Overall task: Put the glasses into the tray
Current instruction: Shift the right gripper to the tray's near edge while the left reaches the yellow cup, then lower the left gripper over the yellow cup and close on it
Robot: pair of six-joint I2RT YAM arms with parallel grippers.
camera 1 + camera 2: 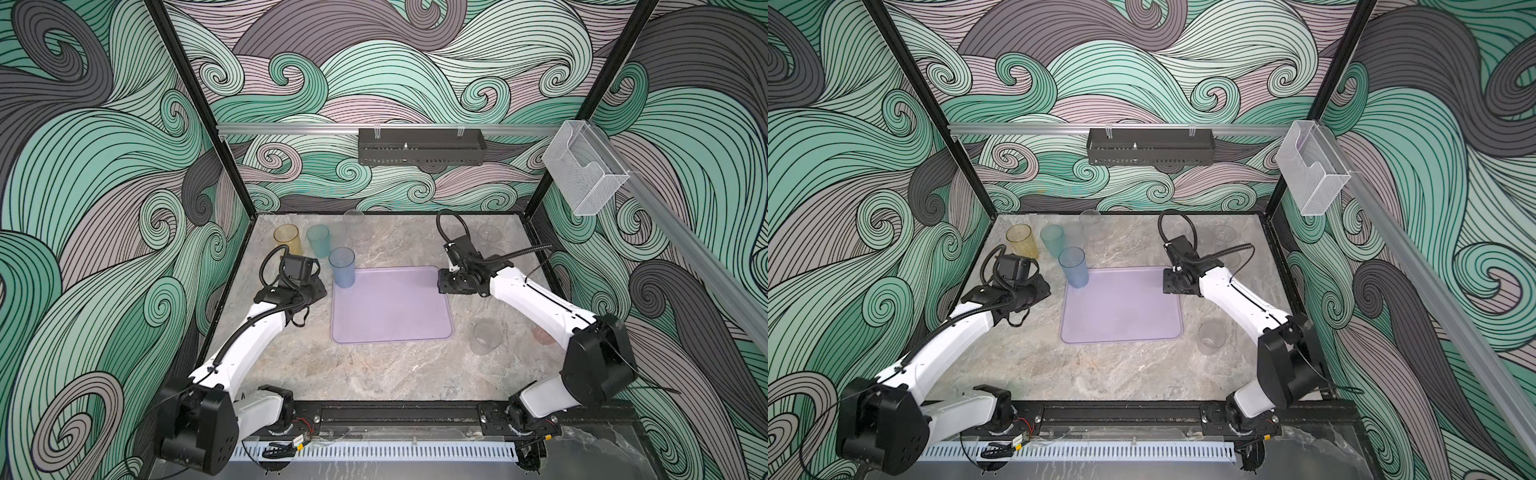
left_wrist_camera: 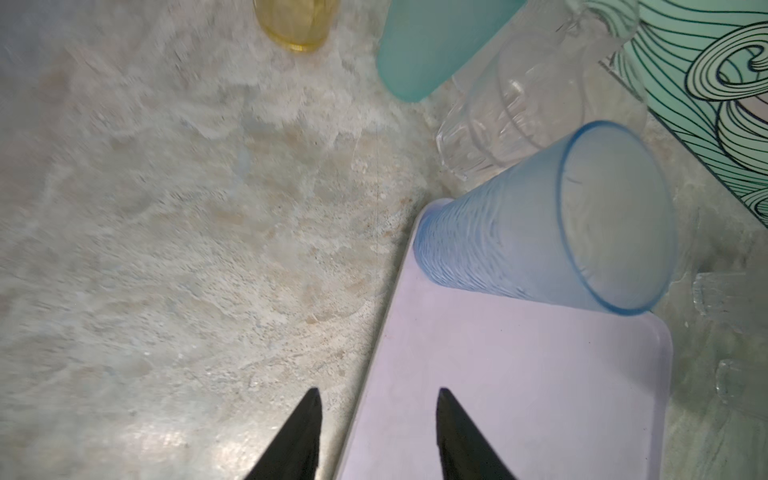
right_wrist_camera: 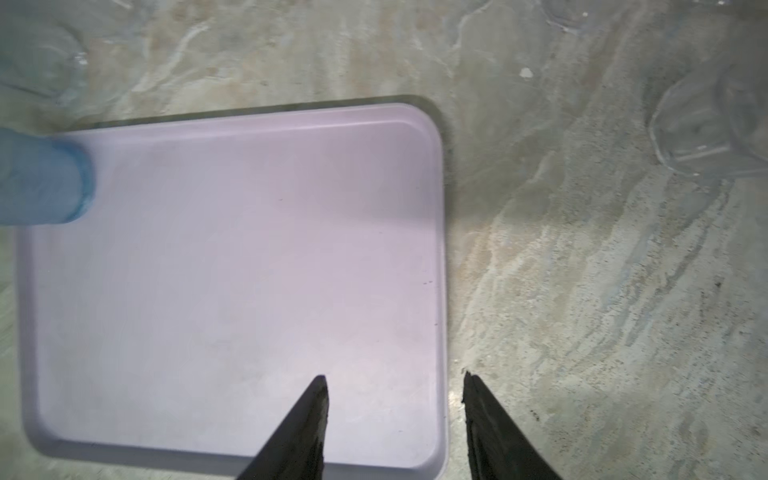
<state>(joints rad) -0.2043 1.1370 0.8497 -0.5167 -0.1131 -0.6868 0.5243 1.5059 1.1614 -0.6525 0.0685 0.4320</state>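
L hand (image 2: 379, 392) spread partway, empty, over tray (image 2: 519, 374) edge; R hand (image 3: 395, 374) same.

Blue tumbler (image 2: 536, 232) on tray (image 2: 498, 395) corner

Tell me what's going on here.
Two robot arms are putting glasses into a purple tray. One blue tumbler stands upright in the tray's far left corner; the rest of the tray is bare. The left gripper and right gripper are both open and empty, poised over the tray's left and right edges. The amber tumbler, teal tumbler and several clear glasses are on the table, outside the tray.
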